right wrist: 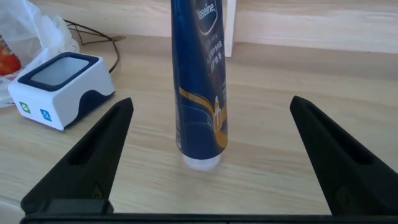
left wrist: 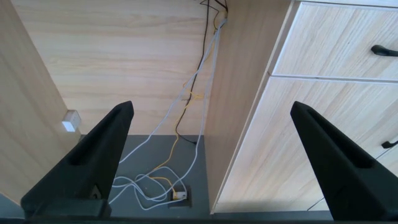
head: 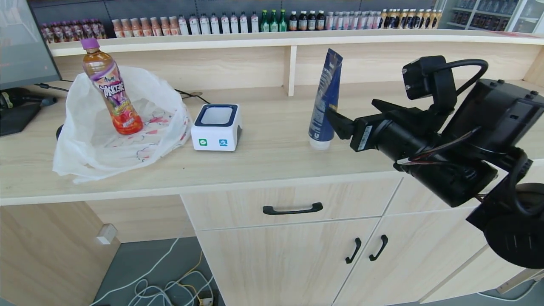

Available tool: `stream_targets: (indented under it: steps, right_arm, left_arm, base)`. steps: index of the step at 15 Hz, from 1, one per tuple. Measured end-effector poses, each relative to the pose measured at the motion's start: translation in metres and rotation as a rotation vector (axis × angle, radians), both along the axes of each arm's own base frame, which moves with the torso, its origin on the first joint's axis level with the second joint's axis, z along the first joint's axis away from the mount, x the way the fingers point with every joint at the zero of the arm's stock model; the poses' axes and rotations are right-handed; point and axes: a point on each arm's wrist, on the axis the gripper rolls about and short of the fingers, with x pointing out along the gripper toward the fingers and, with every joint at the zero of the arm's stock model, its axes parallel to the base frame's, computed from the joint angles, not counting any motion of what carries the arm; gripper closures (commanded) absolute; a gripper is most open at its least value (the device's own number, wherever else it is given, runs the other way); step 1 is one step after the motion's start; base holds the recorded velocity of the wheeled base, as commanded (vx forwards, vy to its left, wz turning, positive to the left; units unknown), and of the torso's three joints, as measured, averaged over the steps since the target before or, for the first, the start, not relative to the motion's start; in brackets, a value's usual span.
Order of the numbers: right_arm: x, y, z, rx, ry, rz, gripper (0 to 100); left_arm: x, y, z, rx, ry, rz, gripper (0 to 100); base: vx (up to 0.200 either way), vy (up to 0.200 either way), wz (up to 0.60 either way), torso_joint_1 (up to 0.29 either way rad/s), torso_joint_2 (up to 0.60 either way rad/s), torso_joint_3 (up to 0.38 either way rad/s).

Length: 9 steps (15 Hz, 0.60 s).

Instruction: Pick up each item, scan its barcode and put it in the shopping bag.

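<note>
A dark blue tube [head: 325, 93] stands upright on its cap on the wooden counter [head: 272, 157], right of centre. My right gripper [head: 333, 119] is level with its lower half, close on its right side. In the right wrist view this gripper [right wrist: 211, 102] is open, and the tube [right wrist: 200, 93] stands just ahead between the two fingers without touching them. A white scanner [head: 216, 127] with a blue-rimmed window sits mid-counter. Left of it, an orange drink bottle [head: 112, 91] with a purple cap stands inside the open white shopping bag [head: 85, 144]. My left gripper [left wrist: 211, 106] hangs open below the counter.
A monitor [head: 21, 46] stands at the far left of the counter. A vertical divider [head: 291, 70] rises behind the tube, under a shelf of drink bottles [head: 272, 21]. Drawers and cabinet doors [head: 292, 209] front the counter. Loose cables [left wrist: 161, 180] lie on the floor.
</note>
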Motion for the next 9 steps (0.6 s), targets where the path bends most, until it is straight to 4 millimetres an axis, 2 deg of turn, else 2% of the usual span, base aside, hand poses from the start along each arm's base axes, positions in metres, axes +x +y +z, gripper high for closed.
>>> stream_targets:
  steps: [9]
  right_arm:
    - [0.036, 0.032, 0.008, 0.027, -0.03, -0.005, 0]
  left_arm:
    - [0.0, 0.0, 0.0, 0.0, 0.0, 0.001, 0]
  base:
    - [0.0, 0.0, 0.0, 0.0, 0.0, 0.0]
